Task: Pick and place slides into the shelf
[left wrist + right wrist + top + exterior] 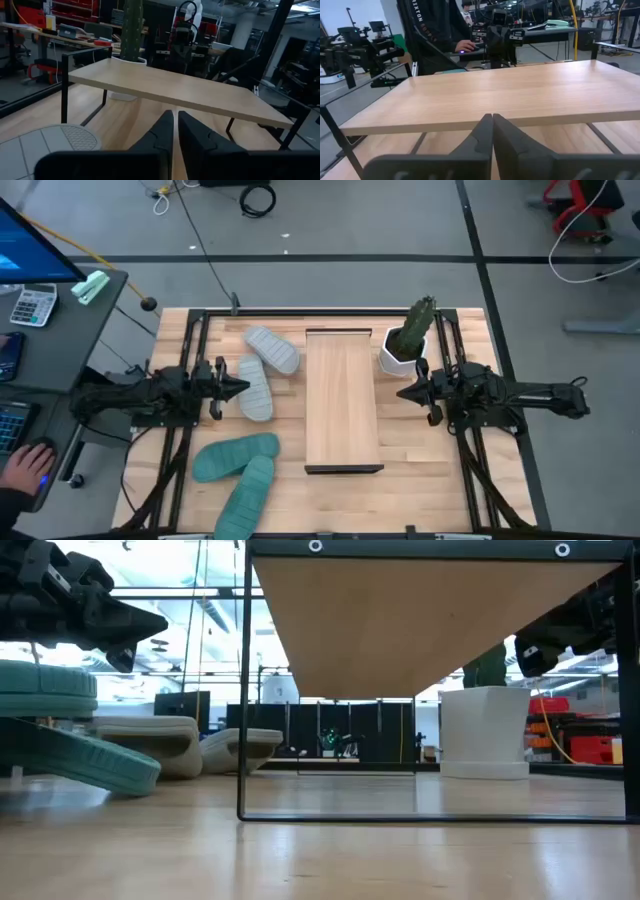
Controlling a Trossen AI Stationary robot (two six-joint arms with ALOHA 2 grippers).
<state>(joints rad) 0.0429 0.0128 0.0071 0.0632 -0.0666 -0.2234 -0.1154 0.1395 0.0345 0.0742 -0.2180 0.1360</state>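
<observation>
The shelf, a light-wood board on thin dark legs, stands in the middle of the table. Two grey slides lie left of it, and the nearer one shows its ribbed sole. Two teal slides lie at the near left, one resting partly on the other. My left gripper is shut and hangs above the nearer grey slide, clear of it. My right gripper is shut and hovers level at the shelf's right side.
A cactus in a white pot stands at the far right of the shelf, close to my right gripper. A desk with a calculator and a person's hand is beyond the table's left edge. Bare tabletop lies right of the shelf.
</observation>
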